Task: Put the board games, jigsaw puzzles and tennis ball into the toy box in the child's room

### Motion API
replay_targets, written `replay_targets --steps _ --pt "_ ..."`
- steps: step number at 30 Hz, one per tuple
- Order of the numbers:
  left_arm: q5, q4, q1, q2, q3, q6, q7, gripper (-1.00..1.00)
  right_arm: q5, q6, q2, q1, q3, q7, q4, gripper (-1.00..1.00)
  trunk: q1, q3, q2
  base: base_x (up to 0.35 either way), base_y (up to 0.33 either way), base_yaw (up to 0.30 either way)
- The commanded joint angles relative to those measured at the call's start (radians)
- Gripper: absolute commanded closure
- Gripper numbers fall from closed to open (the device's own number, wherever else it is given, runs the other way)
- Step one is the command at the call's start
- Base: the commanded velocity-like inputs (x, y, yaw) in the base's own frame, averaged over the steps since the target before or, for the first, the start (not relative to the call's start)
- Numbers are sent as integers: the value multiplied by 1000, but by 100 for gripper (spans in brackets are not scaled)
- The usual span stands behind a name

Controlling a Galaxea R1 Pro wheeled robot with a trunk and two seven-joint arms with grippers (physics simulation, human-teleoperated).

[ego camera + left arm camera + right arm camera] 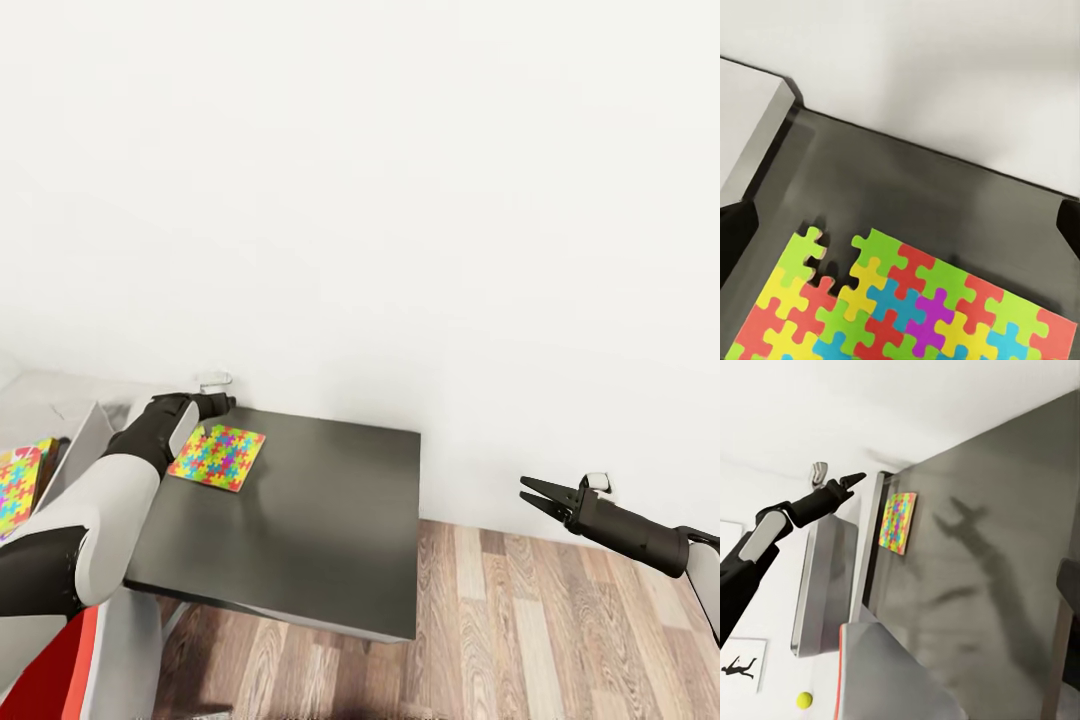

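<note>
Left gripper [215,404] hovers just above the jigsaw puzzle [217,456] on the table [320,520]; finger spread cannot be told. Right gripper [532,495], fingers apart, hangs well away.

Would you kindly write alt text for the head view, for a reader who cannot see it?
The left gripper hovers at the far edge of a colourful jigsaw puzzle lying on the dark table against a white wall. The right gripper hangs open over the wood-plank floor.
</note>
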Motion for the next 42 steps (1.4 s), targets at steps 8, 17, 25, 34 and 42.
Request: replay_targets --steps 8,17,25,34,42 --pt "-1 -1 -10 -2 4 35 3 -100 3 3 0 -1 -1 5 0 -100 0 -15 -2 0 0 0" --pt "-1 -1 -16 -2 5 37 4 -100 0 -41 0 -1 -1 11 0 -100 0 -29 -2 0 0 0" --pt "-1 -1 -24 -2 4 39 12 -100 0 -45 0 -1 -1 9 0 -100 0 -41 -2 0 0 0" --pt "-3 -1 -28 -2 3 38 14 -100 2 -50 0 -1 -1 6 11 -100 0 -43 -2 0 0 0" --pt "-3 -1 -29 -1 3 37 15 -100 4 -79 0 -1 1 6 37 -100 0 -43 -2 0 0 0"
